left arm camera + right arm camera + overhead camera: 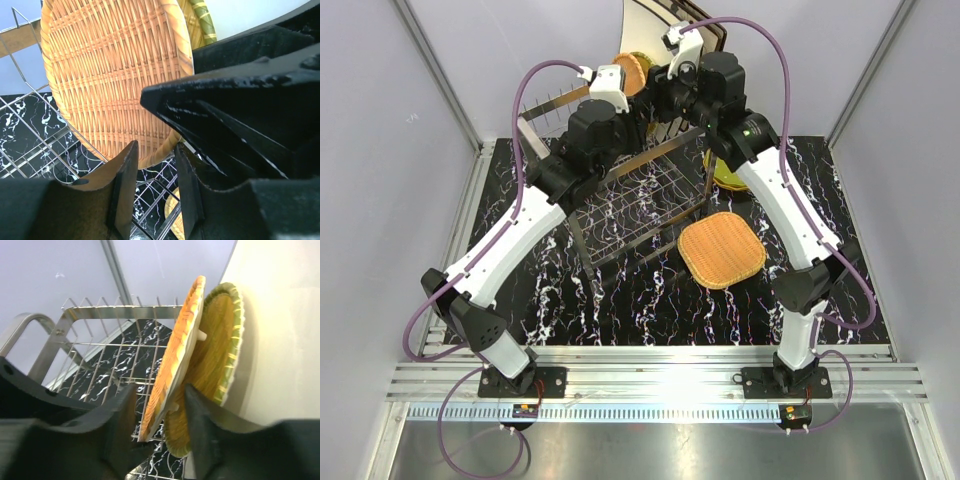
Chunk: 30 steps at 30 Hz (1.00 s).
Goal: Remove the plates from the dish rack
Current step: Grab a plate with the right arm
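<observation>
Right tool (pixel 159 390) set astride a wicker plate (pixel 182 340)
Jaws are spread around its lower edge; left tool (pixel 156 146) is held half open nearby.

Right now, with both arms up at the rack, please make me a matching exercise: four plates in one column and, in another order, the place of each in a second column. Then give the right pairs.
Plates
1. near wicker plate
2. far wicker plate
3. green-rimmed plate
4. cream plate

Places
a. upright, between a wicker plate and the cream one
b. flat on the table, right of the dish rack
c. upright, at the back of the row, the tallest
d. upright, at the front of the row

Pairs: 1-b, 2-d, 3-a, 4-c
</observation>
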{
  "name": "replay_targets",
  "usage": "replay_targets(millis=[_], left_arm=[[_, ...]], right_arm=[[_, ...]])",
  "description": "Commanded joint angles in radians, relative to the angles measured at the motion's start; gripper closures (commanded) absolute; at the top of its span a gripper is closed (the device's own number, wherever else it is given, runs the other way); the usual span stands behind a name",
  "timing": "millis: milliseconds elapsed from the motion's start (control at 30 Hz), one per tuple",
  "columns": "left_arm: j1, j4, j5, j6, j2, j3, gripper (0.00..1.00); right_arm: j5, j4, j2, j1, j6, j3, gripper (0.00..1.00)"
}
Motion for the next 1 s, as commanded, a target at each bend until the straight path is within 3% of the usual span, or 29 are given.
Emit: replay_targets(millis=[0, 333, 567, 967], left_arm=[[0.025, 0.03, -0.015, -0.016, -0.026, -0.018, 0.6], [0.028, 0.051, -0.001, -0.043, -0.118, -0.076, 0.45], [0.031, 0.03, -0.016, -0.006, -0.23, -0.157, 0.37], [0.032, -0.021, -0.072, 0.031, -0.472, -0.272, 0.3]], right_arm=[[0.1, 0.033, 0.023, 0.002, -0.046, 0.034, 0.53], [0.14, 0.055, 0.019, 0.008, -0.081, 0.023, 0.81], [0.124, 0.073, 0.006, 0.011, -0.086, 0.04, 0.95], [0.182, 0.135, -0.001, 0.063, -0.23, 0.039, 0.98]])
